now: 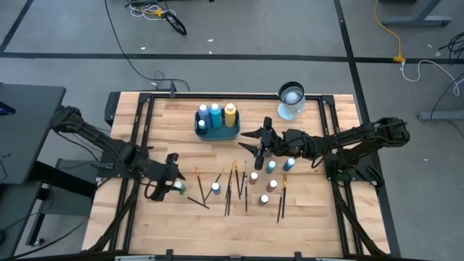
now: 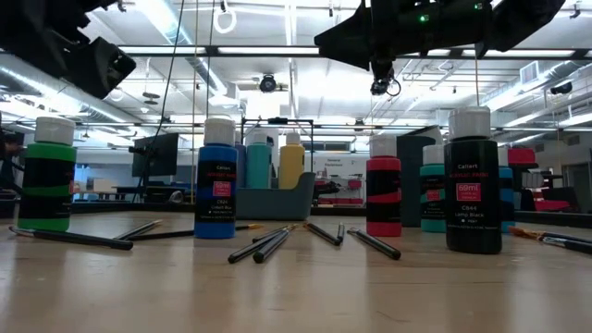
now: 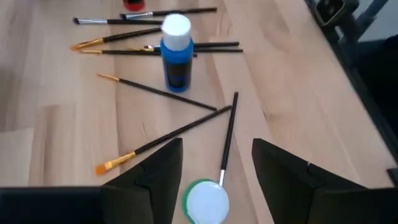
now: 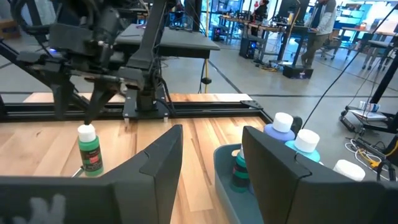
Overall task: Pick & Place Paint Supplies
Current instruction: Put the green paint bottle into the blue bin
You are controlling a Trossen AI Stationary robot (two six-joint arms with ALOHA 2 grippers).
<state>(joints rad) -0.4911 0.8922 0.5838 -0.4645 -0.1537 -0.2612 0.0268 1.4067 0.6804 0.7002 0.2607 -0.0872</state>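
Green paint bottle [image 3: 206, 201], a white-capped cylinder, stands on the wooden table [image 1: 319, 225] at 8 o'clock, between the left gripper's [image 3: 214, 177] half-open, empty fingers. The right gripper [image 1: 262, 148] hovers open and empty by the teal tray [image 1: 217, 132], which holds four bottles.

Wooden table [image 1: 181, 217] under paint bottles [image 1: 270, 167], brushes [image 1: 230, 190], tray [image 1: 217, 132], perhaps cup [image 1: 291, 101].

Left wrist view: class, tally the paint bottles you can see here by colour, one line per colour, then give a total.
blue bottle: 1
green bottle (white cap, seen from above): 1
red bottle (cut off at the picture's edge): 1
Total: 3
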